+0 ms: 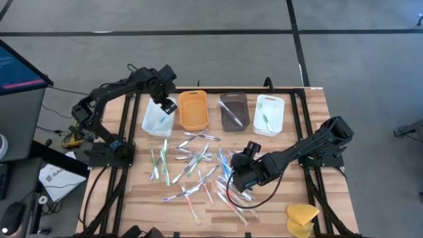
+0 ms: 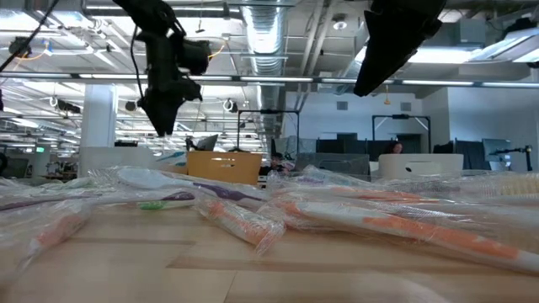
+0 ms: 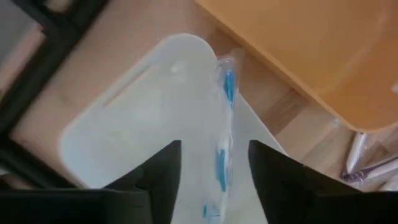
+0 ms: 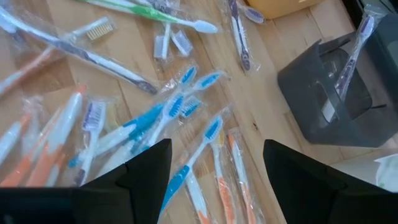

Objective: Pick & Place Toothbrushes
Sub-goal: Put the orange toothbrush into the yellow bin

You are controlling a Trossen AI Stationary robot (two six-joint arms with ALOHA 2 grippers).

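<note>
My left gripper (image 3: 214, 147) hangs open over the left white tray (image 3: 130, 118), pointing down. A blue toothbrush (image 3: 227, 87) in a clear wrapper lies in that tray between the two fingers and touches neither; its far end leans on the tray's rim beside the orange tray (image 3: 323, 50). Several wrapped toothbrushes (image 1: 195, 162), blue, green, orange and purple, lie scattered on the table's middle. My right gripper (image 4: 216, 149) stands open above the pile's right part (image 4: 180, 112), with nothing between its fingers.
Along the far side stand a white tray (image 1: 158, 118), an orange tray (image 1: 193, 110), a dark tray (image 1: 232, 111) holding a purple toothbrush, and a second white tray (image 1: 268, 115) holding a green one. A yellow sponge-like lump (image 1: 302, 217) lies at the near right corner.
</note>
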